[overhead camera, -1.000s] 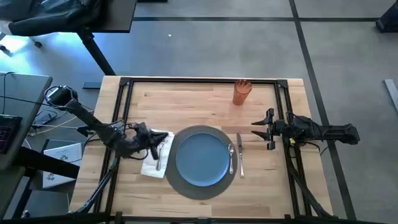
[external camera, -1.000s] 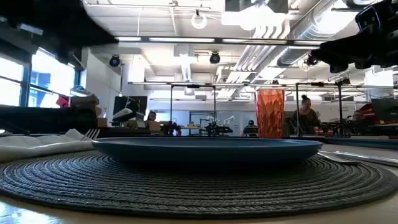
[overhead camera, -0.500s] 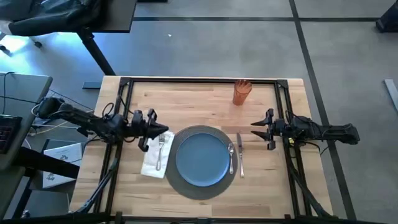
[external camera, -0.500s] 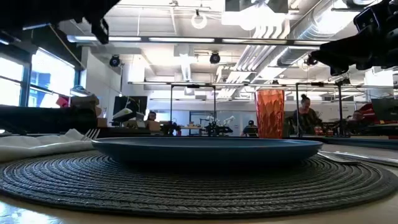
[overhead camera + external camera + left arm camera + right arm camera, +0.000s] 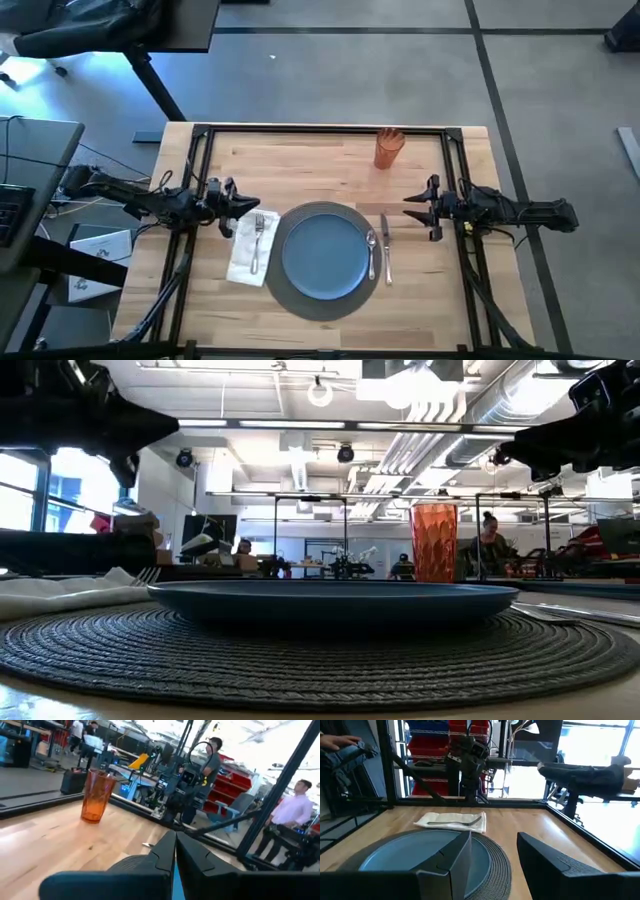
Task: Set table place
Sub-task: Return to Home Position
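Pulled back off the napkin since a second ago, my left gripper (image 5: 245, 205) now hangs over the left part of the surface (image 5: 300, 160), its fingers pressed together and holding nothing, as the left wrist view (image 5: 175, 837) shows. My right gripper (image 5: 410, 207) has not shifted. It waits at the right edge just beside the knife's top end, fingers spread apart (image 5: 492, 840).

Around me, a thin black metal frame (image 5: 320, 128) borders the pale wood planks, and both my arms reach in across its side rails. Beyond the surface, the left wrist view catches a person (image 5: 212, 760) standing among workshop gear.

At the middle lies the round mat (image 5: 325, 309), dark grey and coarsely woven in ribbed rings (image 5: 300, 650). Centred on it is the smaller, smooth blue plate (image 5: 325, 255), shallow with a low rim (image 5: 330, 600). Left of the mat, touching its edge, is the white napkin (image 5: 240, 265), slightly rumpled, with the silver fork (image 5: 257, 245) lying along it. On the right side the silver spoon (image 5: 372, 255) rests on the mat's edge, and the knife (image 5: 385, 250) lies just beside it on bare wood. The orange translucent cup (image 5: 389, 148) stands upright near the far right corner, well apart from the mat, its walls faceted (image 5: 435, 542).
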Controlling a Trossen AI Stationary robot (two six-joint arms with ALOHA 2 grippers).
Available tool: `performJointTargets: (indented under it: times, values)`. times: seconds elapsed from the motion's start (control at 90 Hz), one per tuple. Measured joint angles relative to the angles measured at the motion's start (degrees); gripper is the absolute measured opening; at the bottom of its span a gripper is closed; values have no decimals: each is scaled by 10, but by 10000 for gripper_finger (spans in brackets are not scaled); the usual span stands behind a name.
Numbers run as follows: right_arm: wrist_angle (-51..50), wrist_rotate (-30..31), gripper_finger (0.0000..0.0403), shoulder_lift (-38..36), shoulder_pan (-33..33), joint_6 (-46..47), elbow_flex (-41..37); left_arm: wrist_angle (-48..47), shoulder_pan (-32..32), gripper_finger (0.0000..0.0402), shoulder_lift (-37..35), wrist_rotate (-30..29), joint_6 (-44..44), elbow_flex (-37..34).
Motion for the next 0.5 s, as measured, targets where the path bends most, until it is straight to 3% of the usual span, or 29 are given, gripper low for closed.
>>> performJointTargets:
  times: [0.144, 0.311, 0.411, 0.5]
  values:
    - [0, -1, 145, -1, 0, 0, 0, -121, 26, 1, -97, 44, 1, 0]
    - [0, -1, 145, -1, 0, 0, 0, -244, 85, 1, -186, 154, 1, 0]
    - [0, -1, 145, -1, 0, 0, 0, -257, 126, 1, -198, 220, 57, 2]
    - [0, -1, 145, 0, 0, 0, 0, -258, 143, 1, -193, 221, 63, 2]
